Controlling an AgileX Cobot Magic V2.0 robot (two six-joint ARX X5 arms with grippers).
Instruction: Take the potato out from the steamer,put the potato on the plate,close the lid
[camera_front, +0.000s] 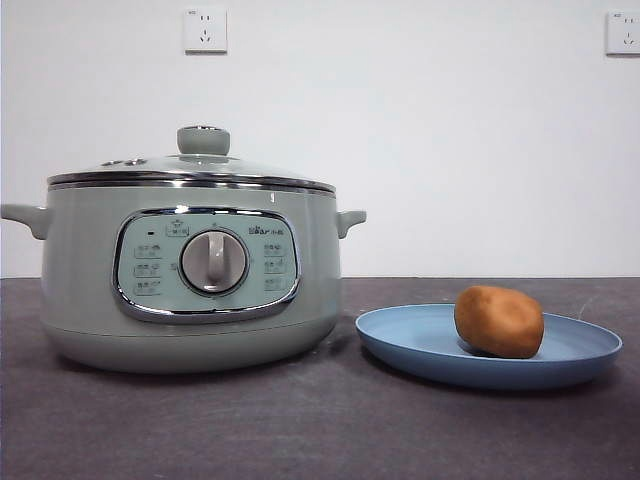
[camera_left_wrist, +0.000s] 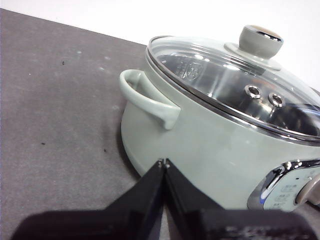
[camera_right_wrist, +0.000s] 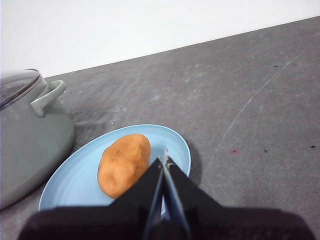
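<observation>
The sage-green steamer (camera_front: 190, 275) stands on the left of the table with the glass lid (camera_front: 195, 168) seated on its rim. The brown-orange potato (camera_front: 499, 321) lies on the light blue plate (camera_front: 400, 340) to the steamer's right. My left gripper (camera_left_wrist: 163, 162) is shut and empty, raised beside the steamer (camera_left_wrist: 200, 135) near its side handle, with the lid (camera_left_wrist: 235, 80) on it. My right gripper (camera_right_wrist: 164, 159) is shut and empty, held back in front of the plate (camera_right_wrist: 75, 180). Neither gripper shows in the front view.
The dark grey table (camera_front: 300, 430) stretches around both items. A white wall with two sockets (camera_front: 205, 30) stands behind. The steamer's side handle (camera_right_wrist: 47, 97) points toward the plate.
</observation>
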